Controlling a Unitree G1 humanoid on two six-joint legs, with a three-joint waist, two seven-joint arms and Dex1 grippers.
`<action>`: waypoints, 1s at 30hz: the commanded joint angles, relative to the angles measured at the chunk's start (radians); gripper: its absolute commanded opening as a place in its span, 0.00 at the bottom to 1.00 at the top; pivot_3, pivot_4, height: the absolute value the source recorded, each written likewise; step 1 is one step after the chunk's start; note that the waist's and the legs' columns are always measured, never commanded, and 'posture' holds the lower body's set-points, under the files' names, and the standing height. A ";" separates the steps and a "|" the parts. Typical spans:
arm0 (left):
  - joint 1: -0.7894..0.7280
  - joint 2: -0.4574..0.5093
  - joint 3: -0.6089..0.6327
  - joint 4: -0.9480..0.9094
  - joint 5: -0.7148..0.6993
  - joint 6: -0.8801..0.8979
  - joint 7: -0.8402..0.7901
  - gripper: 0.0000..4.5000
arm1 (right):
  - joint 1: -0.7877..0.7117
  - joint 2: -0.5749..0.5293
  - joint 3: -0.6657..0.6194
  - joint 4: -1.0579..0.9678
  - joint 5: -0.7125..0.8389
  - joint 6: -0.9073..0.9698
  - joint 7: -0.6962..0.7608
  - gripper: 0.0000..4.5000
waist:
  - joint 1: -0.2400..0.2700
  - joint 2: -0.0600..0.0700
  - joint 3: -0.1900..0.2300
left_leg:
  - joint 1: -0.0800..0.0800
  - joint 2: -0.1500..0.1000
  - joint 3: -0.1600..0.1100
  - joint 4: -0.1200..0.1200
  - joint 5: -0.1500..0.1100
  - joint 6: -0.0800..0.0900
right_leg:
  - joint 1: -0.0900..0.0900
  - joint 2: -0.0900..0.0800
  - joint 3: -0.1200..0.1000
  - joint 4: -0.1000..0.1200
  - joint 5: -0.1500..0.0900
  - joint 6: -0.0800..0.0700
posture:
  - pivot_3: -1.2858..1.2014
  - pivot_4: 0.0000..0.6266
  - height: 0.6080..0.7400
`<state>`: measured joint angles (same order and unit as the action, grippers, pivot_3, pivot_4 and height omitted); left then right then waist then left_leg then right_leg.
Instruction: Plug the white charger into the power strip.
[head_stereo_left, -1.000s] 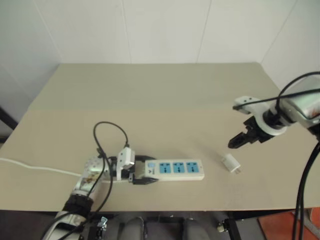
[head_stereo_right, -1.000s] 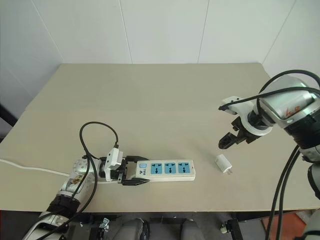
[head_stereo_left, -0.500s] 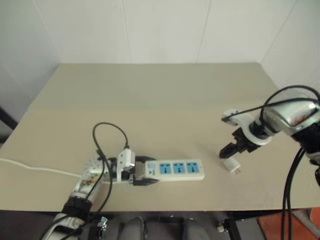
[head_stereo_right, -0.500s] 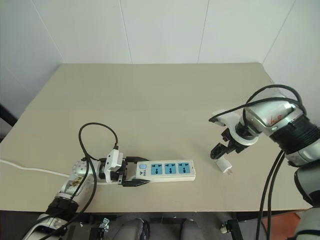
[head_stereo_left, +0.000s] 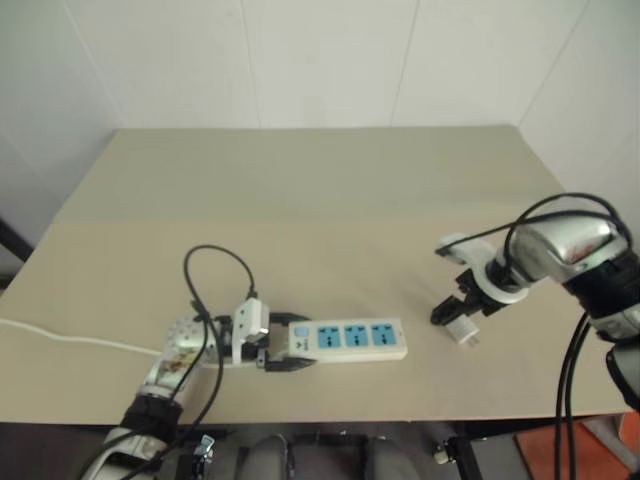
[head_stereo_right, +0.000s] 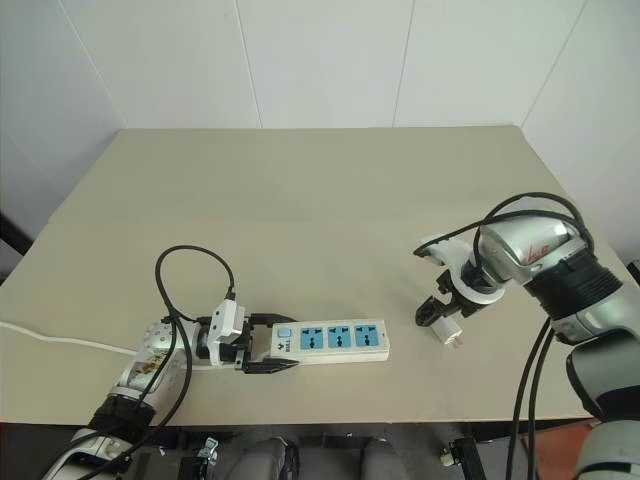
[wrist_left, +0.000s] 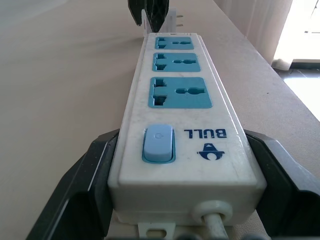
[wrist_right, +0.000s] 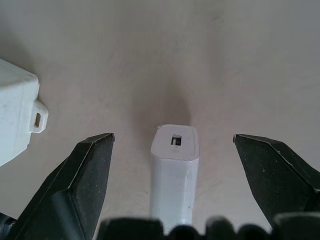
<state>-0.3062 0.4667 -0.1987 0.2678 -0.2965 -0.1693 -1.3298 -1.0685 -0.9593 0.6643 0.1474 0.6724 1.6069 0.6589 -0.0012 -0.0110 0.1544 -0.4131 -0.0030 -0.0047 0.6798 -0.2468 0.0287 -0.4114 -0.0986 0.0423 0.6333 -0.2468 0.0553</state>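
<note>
Across the whole view, table (head_stereo_right: 300, 200): I see a broad beige top against a white wall, carrying everything below.

Power strip (head_stereo_right: 330, 341): I see it lying flat near the front edge of the table, long side running left to right, three blue sockets facing up. Its switch end points to my left arm; the left wrist view shows the pale blue switch (wrist_left: 158, 143) nearest the camera.

Cord (head_stereo_right: 60, 338): a thin white line leaves the switch end and runs off the table's left edge.

Left gripper (head_stereo_right: 262, 345): I see its two black fingers (wrist_left: 82, 187) set against both long sides of the strip's switch end, clamped on it, strip resting on the table.

Right gripper (wrist_right: 172, 165): pointing steeply down at the table, well to the right of the strip. I see its fingers spread wide, one on each side of the charger, neither touching it.

White charger (wrist_right: 173, 165): lying on its side on the table, just past the strip's far end and apart from it, between the right fingers. The end facing the wrist camera shows a small dark port.
</note>
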 joint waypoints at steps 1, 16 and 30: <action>0.027 0.022 -0.043 0.033 0.065 0.013 -0.004 0.73 | 0.007 -0.002 -0.060 0.007 0.025 0.008 -0.043 1.00 | 0.000 0.000 0.000 | 0.000 0.000 0.000 0.000 0.000 0.000 | 0.000 0.000 0.000 0.000 0.000 0.000 | 0.52 0.24 1.00; 0.018 0.027 -0.049 0.054 0.072 -0.001 -0.009 0.73 | 0.031 -0.010 -0.073 0.002 0.119 0.008 -0.143 0.91 | -0.005 0.000 0.000 | 0.006 0.000 0.000 0.000 0.000 0.000 | 0.006 0.000 0.000 -0.001 0.000 0.000 | 0.52 0.24 1.00; 0.013 0.025 -0.053 0.071 0.074 -0.013 -0.005 0.73 | 0.050 -0.036 -0.057 -0.069 0.147 0.008 -0.164 0.25 | -0.005 0.000 0.000 | 0.007 0.001 -0.001 0.000 0.000 0.000 | 0.007 0.000 0.000 -0.001 0.000 0.000 | 0.52 0.24 1.00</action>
<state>-0.3175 0.4707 -0.2077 0.3003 -0.2964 -0.1955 -1.3340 -1.0148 -0.9704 0.6157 0.1008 0.8089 1.6068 0.4973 -0.0059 -0.0109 0.1543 -0.4062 -0.0023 -0.0053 0.6795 -0.2469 0.0289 -0.4044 -0.0985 0.0422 0.6321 -0.2469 0.0554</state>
